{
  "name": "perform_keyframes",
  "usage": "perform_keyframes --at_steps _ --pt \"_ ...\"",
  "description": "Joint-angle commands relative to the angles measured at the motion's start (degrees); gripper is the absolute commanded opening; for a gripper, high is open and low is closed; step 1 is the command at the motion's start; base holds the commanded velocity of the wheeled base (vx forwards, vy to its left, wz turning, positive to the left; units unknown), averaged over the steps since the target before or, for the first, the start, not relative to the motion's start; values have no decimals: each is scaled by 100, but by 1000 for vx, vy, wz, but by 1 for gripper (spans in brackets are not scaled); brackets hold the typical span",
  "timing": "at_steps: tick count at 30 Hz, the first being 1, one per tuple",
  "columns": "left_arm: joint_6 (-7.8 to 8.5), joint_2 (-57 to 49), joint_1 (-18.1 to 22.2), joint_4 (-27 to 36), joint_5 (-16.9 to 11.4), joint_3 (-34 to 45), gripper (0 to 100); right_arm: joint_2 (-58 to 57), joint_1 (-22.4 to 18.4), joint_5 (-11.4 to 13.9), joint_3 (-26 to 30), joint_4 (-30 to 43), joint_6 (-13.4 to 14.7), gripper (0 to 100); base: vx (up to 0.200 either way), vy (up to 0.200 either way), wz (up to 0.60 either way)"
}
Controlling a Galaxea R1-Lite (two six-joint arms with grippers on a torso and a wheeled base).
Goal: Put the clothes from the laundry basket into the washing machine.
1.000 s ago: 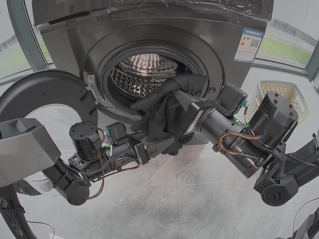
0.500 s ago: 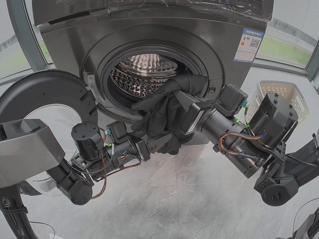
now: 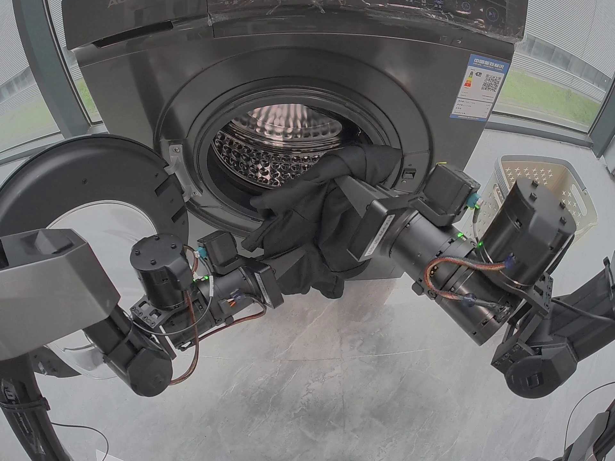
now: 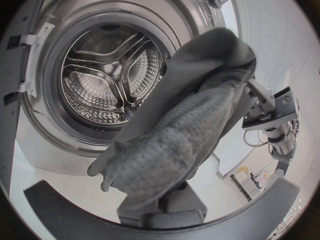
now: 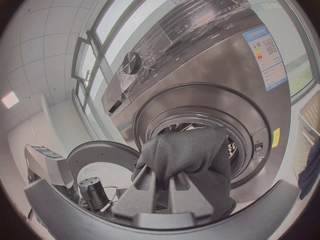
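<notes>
Dark garment (image 3: 314,216) at washing machine (image 3: 288,59) mouth

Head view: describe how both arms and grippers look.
Both arms are dark grey with cylindrical black joint housings. The left arm has thin orange-brown cables and a boxy light-grey link; the right arm a looped orange cable, green lights and a white label. The right gripper has wedge-shaped grey fingers.

You see right hand (image 5: 162,189) clamped on dark garment (image 5: 186,150), cloth bunched between two fingers (image 5: 191,197). Garment hangs just before round opening of washing machine (image 5: 206,84). Door (image 5: 100,157) stands swung open beside opening. Laundry basket (image 5: 308,117) at frame edge, dark blue cloth (image 5: 311,174) near it.
</notes>
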Motion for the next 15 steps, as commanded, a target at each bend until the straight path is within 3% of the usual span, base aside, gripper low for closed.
perform_keyframes --at_steps 1,7,15 --pt "5 -976 -36 -41 -89 752 0 -13 -83 7 194 -2 -9 0 0 0 0" --pt "23 -2021 -53 -59 -62 1490 0 -48 -57 78 704 7 -27 0 0 0 0" --pt "-13 -2830 79 -59 -98 1859 0 -66 -74 165 1187 -2 -27 0 0 0 0"
